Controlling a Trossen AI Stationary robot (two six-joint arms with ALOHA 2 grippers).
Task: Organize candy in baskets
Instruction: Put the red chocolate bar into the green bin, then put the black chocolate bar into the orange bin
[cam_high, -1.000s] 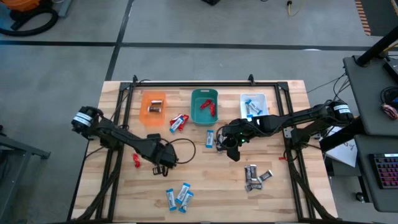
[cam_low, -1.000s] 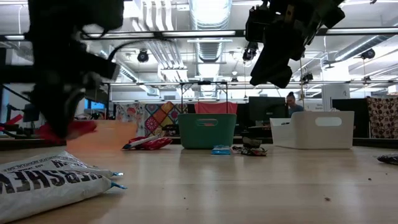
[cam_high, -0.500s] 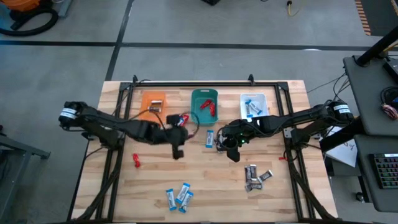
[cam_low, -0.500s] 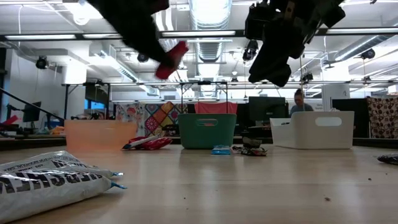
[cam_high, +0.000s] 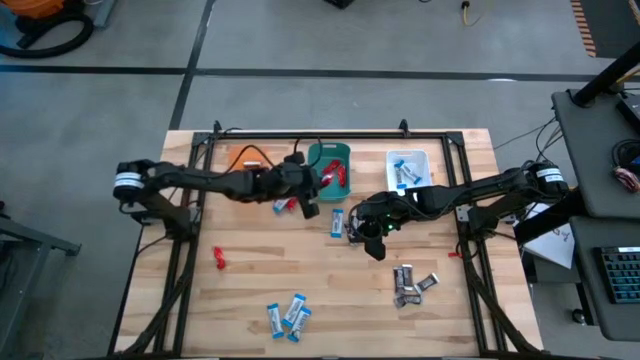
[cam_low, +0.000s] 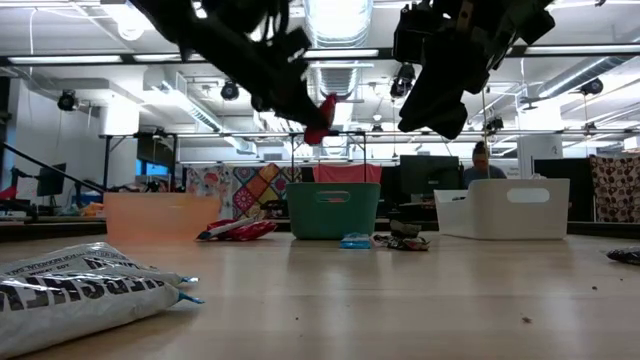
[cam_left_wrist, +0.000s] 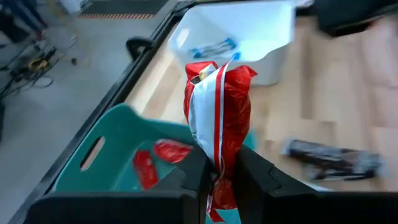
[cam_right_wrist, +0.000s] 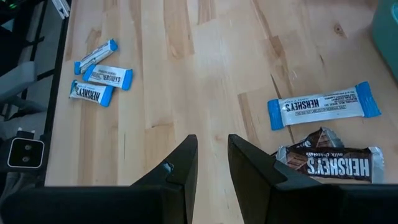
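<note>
My left gripper (cam_high: 310, 200) hangs high over the near-left rim of the teal basket (cam_high: 328, 172), shut on a red candy bar (cam_left_wrist: 217, 118). Two red bars (cam_left_wrist: 155, 158) lie inside that basket. The whitish basket (cam_high: 408, 168) holds blue-and-white bars, and the orange basket (cam_high: 240, 157) is partly hidden by my left arm. My right gripper (cam_right_wrist: 211, 165) hovers above the table's middle, narrowly open and holding nothing. Just ahead of it lie a blue-and-white bar (cam_right_wrist: 323, 107) and a dark bar (cam_right_wrist: 329, 163). My left gripper pinches the red candy bar between its two fingers at the bar's lower part (cam_left_wrist: 217, 177), and the rest stands up past the fingertips. The bar is lifted clear, high above the table and the teal basket (cam_low: 332, 210).
On the table lie a lone red bar (cam_high: 219, 258) near the left, three blue-and-white bars (cam_high: 288, 315) by the near edge, several dark bars (cam_high: 410, 283) near the right, and mixed bars (cam_high: 283, 205) under my left arm. A black frame (cam_high: 300, 133) borders the tabletop.
My left gripper, shut on the red bar, rose from low over the table's left-near part. It swung toward the far edge and the right until it reached the teal basket. The bar went with it, lifted clear. My right arm kept still.
</note>
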